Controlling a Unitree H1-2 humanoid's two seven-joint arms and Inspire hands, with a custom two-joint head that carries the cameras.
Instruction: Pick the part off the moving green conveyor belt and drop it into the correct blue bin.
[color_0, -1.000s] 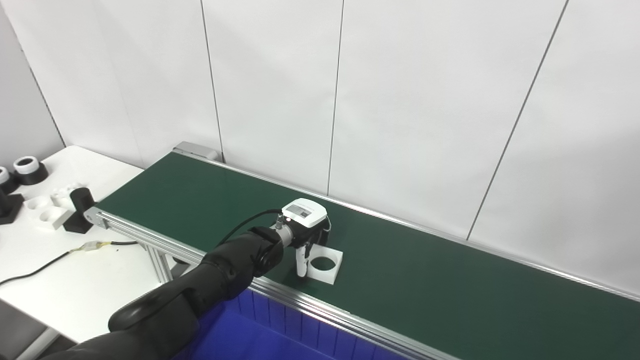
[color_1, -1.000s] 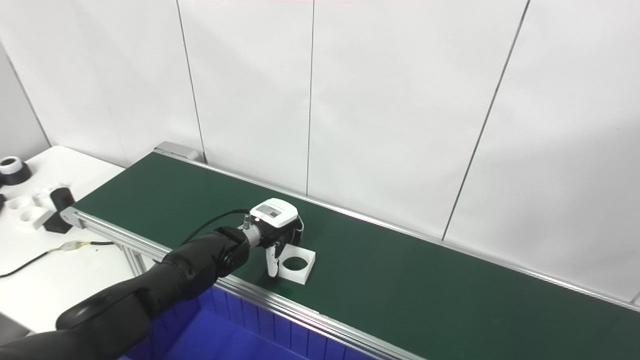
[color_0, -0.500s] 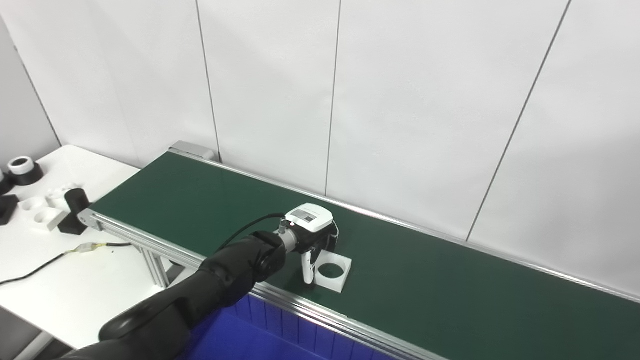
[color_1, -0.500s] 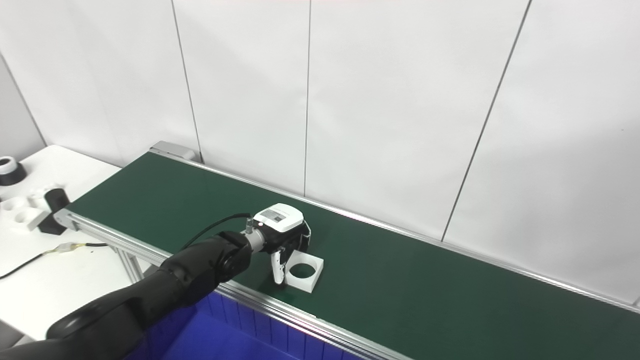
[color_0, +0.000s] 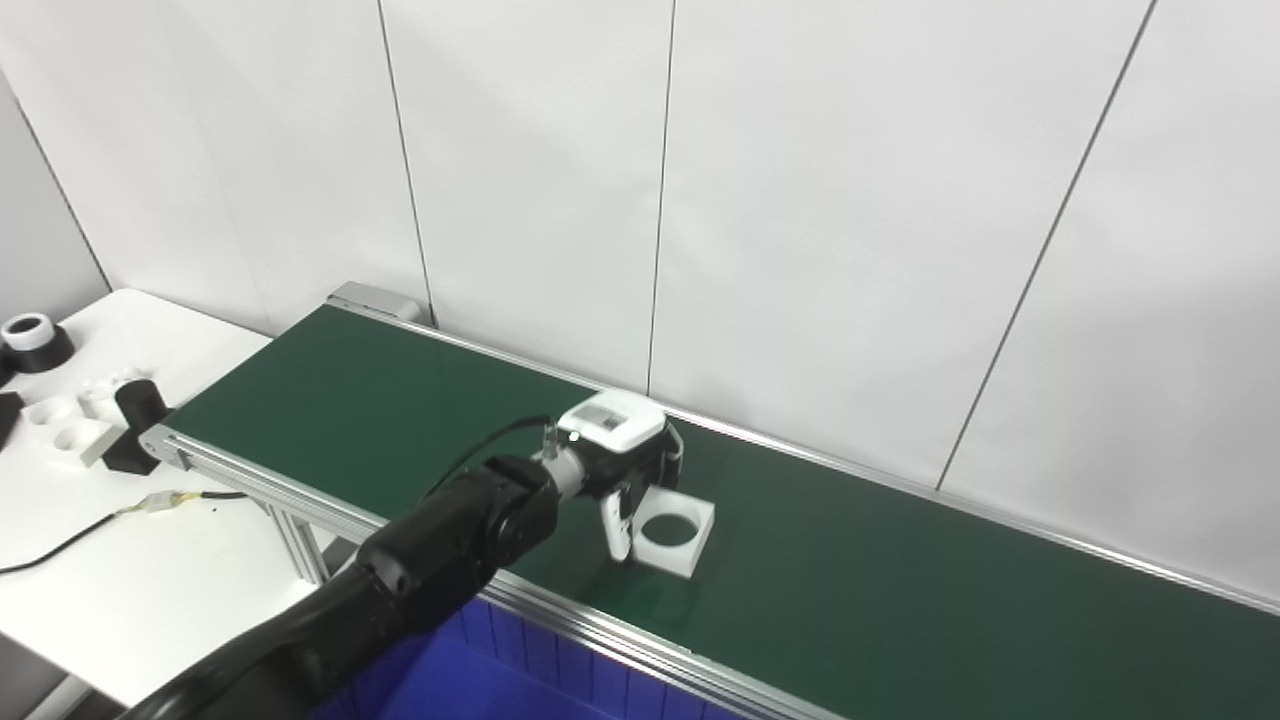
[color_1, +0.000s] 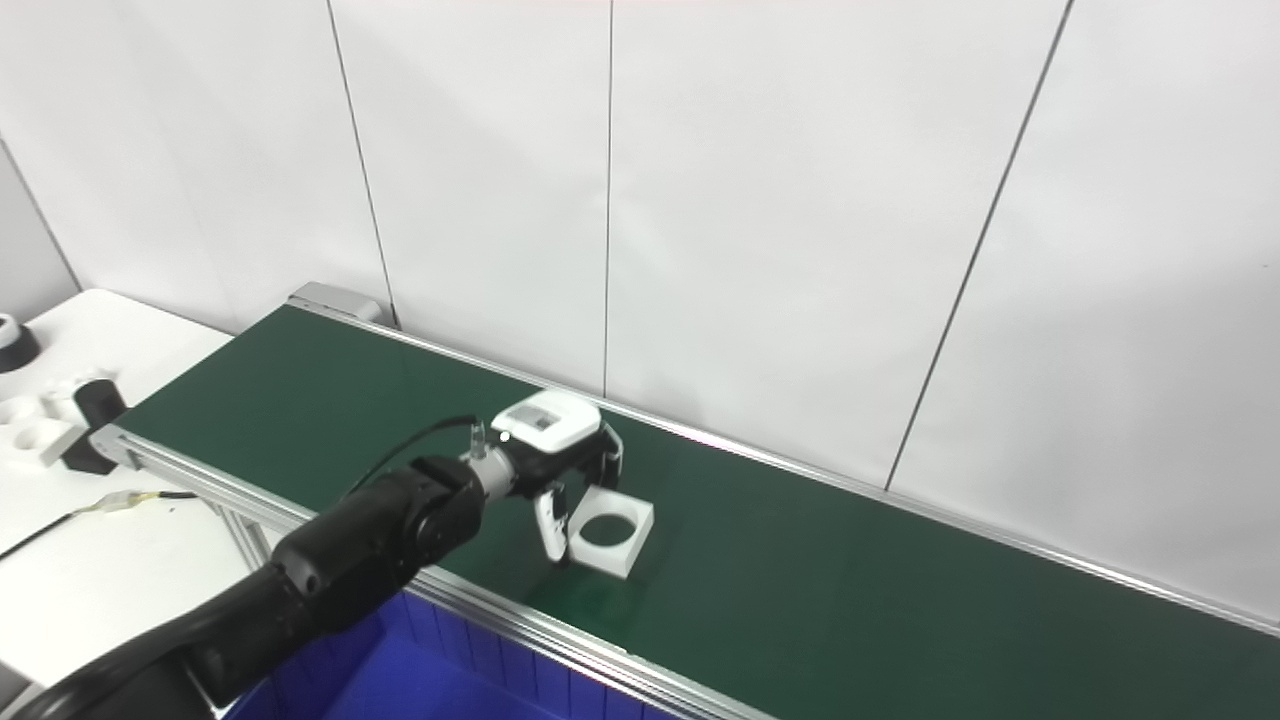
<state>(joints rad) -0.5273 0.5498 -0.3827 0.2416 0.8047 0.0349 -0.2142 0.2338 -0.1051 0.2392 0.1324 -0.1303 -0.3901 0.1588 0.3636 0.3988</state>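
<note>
Part (color_0: 674, 529): a flat white square block with a round hole through its middle, held just above the dark green belt (color_0: 900, 580) near the front rail (color_0: 620, 635), roughly midway along the visible stretch. One black robot arm (color_0: 440, 540) comes in from the bottom left and reaches across the front rail to the part. At its end is the left hand (color_0: 625, 480), topped by a white housing with a small grey label. The fingers (color_1: 550, 528) point down and straddle the left side of the part: a white one reaches down at the near left corner, and dark ones curl over the far edge. The hand is closed around the part. A faint shadow lies on the belt just in front of the part, and its underside is clear of the belt. A black cable (color_0: 480, 450) loops from the wrist back along the arm. The right hand is not in view. Below the front rail, at the bottom left, is the ribbed wall of a blue bin (color_0: 520, 670). The belt runs diagonally from upper left to lower right in front of a white panelled wall (color_0: 800, 200). To the far left stands a white table (color_0: 120, 580) holding several small black and white pieces (color_0: 70, 440) near the belt's end, with a thin black wire (color_0: 60, 545) trailing across it.
</note>
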